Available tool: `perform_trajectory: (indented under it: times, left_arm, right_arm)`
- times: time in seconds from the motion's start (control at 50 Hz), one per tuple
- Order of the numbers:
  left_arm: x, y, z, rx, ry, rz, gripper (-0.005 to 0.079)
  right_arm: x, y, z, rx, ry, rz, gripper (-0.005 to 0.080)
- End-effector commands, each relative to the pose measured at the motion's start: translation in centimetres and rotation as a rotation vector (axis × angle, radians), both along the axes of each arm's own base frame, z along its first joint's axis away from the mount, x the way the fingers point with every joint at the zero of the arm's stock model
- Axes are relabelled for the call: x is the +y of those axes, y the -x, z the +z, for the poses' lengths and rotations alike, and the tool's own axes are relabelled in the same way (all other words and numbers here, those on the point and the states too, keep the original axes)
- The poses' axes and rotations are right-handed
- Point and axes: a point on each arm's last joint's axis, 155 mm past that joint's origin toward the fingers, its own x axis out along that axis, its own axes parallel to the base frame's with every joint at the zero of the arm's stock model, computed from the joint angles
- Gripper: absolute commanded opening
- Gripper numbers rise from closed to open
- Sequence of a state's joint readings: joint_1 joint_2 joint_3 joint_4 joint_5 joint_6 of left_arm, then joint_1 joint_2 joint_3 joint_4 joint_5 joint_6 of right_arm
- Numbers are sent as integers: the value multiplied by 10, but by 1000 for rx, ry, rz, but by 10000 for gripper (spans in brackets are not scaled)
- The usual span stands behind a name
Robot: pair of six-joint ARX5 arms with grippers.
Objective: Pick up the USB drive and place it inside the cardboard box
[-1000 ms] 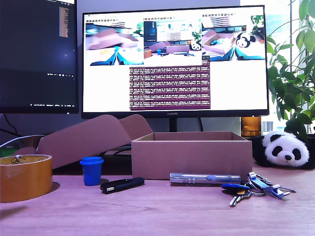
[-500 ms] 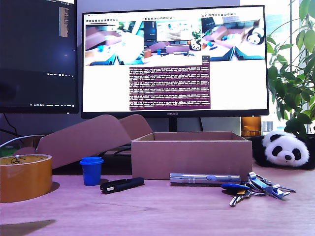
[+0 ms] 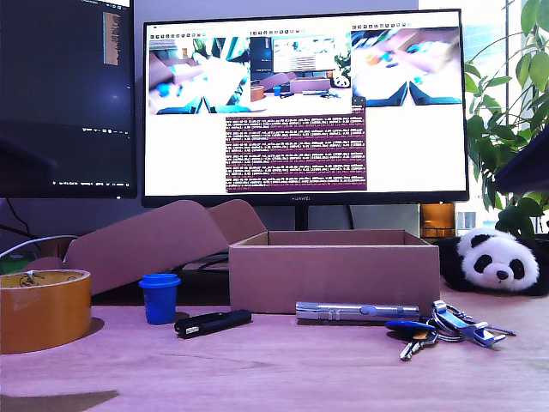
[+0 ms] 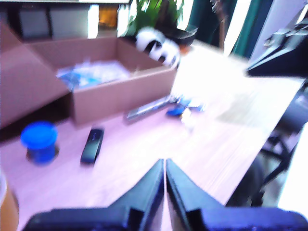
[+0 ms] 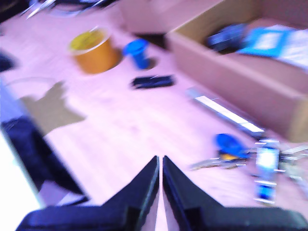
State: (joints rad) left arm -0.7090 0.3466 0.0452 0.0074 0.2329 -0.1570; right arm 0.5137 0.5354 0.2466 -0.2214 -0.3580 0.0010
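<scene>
Hovering closed and empty, my first hand (image 4: 165, 166) risks grabbing the longer silver pen-like tube (image 4: 149, 107) beyond the slim glossy black USB drive (image 4: 92, 145) ahead.

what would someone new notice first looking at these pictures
Probably the big lit monitor filling the back of the exterior view, with the open cardboard box on the desk right below it. Next, the clutter in front: a black USB drive beside a small blue cup, a tape roll at that view's left and a toy panda at its right.
</scene>
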Motion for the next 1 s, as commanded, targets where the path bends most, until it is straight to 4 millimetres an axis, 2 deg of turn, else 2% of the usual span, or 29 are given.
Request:
perform_trajectory:
  times: [0.0, 0.36, 0.62, 0.7, 0.84, 0.88, 0.98]
  left_arm:
    - [-4, -4, 7, -10, 0, 5, -21]
    - [-26, -30, -10, 67, -142, 42, -21]
    - [-40, -59, -29, 132, -319, 123, -14]
    - [-46, -66, -33, 139, -362, 116, 69]
    - [-55, -72, -43, 185, -401, 97, 352]
    - [-57, -72, -47, 216, -405, 78, 381]
    - [-55, -76, -57, 305, -416, 54, 383]
  right_arm:
    - [3, 0, -2, -1, 4, 11, -13]
    - [-1, -8, -9, -32, 65, -3, -13]
    - [-4, -12, -15, -21, 88, -25, -13]
    - [-4, -12, -18, -10, 93, -27, -13]
    - [-4, -12, -21, 2, 100, -25, -13]
    - [-4, -12, -22, 5, 101, -25, -13]
    - [-4, -12, -22, 5, 101, -24, -13]
